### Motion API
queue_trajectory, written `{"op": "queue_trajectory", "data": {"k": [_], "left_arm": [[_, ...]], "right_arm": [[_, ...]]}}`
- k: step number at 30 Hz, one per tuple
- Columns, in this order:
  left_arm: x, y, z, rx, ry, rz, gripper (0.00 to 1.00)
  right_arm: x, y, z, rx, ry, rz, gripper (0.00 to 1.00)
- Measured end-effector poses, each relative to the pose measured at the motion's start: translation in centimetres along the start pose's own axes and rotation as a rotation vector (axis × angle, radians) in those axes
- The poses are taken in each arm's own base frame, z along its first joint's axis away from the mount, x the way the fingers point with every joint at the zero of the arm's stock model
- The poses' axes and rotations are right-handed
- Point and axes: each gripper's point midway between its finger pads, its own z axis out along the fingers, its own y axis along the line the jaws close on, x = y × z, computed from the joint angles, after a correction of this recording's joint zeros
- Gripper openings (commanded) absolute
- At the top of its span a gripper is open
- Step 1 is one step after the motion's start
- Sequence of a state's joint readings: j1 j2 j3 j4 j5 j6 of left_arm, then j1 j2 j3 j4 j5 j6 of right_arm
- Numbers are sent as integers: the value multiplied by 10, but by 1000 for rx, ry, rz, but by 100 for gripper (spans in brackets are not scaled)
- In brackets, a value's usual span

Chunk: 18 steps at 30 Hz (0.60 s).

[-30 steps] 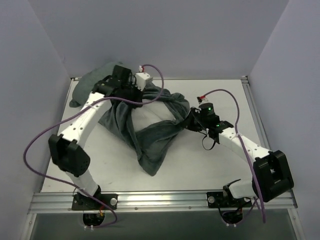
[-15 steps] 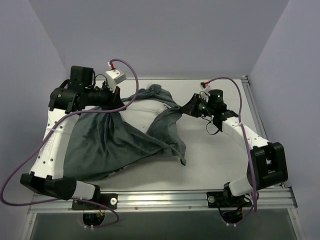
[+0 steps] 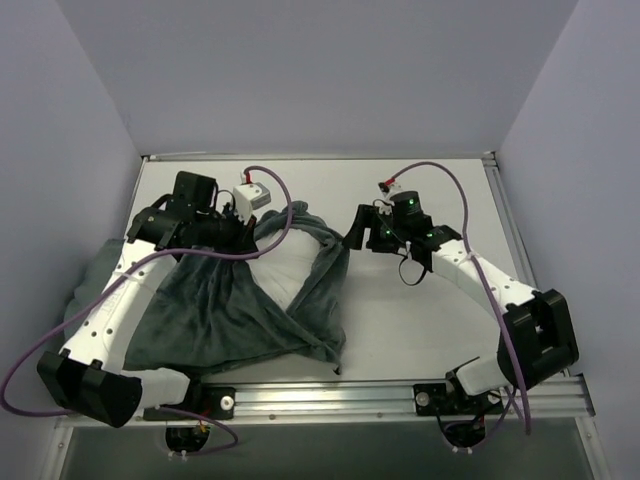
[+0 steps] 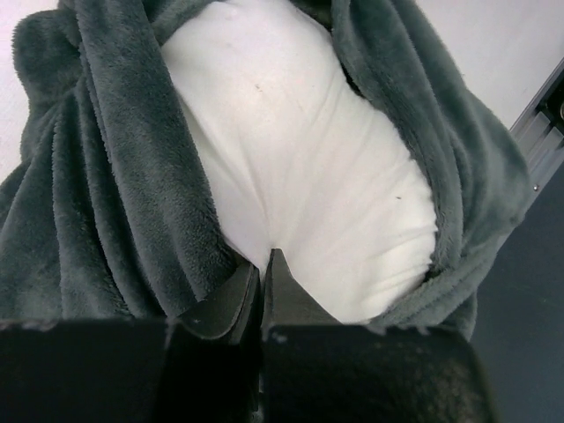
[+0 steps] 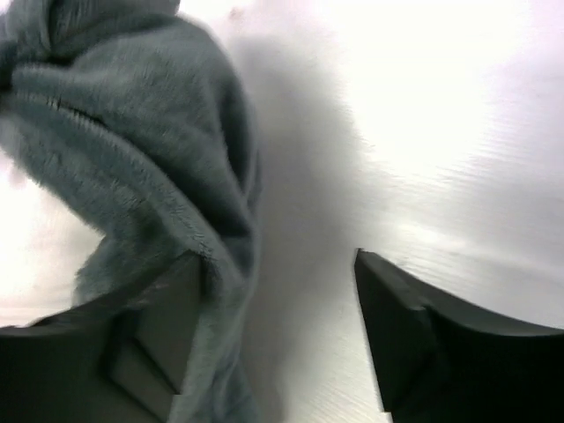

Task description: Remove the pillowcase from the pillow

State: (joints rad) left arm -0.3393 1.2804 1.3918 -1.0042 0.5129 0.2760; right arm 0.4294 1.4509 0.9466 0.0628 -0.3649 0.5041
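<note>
Across the left half of the overhead view, the pillowcase [image 3: 215, 315] lies spread grey side up on the bench [image 3: 430, 320]. It is wrapped round the pillow [image 3: 288, 280], whose white middle shows near centre.

Low in the left wrist view, the left pincer [image 4: 267, 257] is closed tight just where case meets pillow; I cannot tell which it nips. If it has caught the pillow too, pulling would drag both along and strip nothing.

Seen from the right wrist, the right pincer [image 5: 275, 264] stands apart and holds nothing, with a grey fold against one finger. The pillow looks unanchored.

Half a second ago that pincer seemed clamped on the case's right edge, and the left wrist sat higher in the overhead frame.
</note>
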Motion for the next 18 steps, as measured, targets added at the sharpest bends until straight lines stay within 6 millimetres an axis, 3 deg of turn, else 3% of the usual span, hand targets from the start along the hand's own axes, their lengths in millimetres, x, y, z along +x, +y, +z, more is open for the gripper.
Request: {"op": "queue_trajectory", "data": {"k": [1, 5, 8, 10, 14, 18], "left_arm": [[0, 0, 0, -4, 1, 2, 2], [-2, 1, 1, -17, -4, 10, 2], [-3, -2, 2, -10, -2, 20, 2], [-2, -4, 3, -9, 1, 26, 2], [-2, -5, 4, -9, 4, 31, 2], [-2, -4, 4, -14, 5, 31, 2]], "right_arm": [[-5, -4, -7, 36, -12, -21, 82], [-48, 2, -39, 115, -122, -99, 91], [-89, 31, -57, 64, -249, -149, 91], [-103, 53, -56, 19, -290, -179, 90], [-108, 93, -15, -43, -251, -239, 87], [-73, 98, 46, -43, -110, -269, 85]]}}
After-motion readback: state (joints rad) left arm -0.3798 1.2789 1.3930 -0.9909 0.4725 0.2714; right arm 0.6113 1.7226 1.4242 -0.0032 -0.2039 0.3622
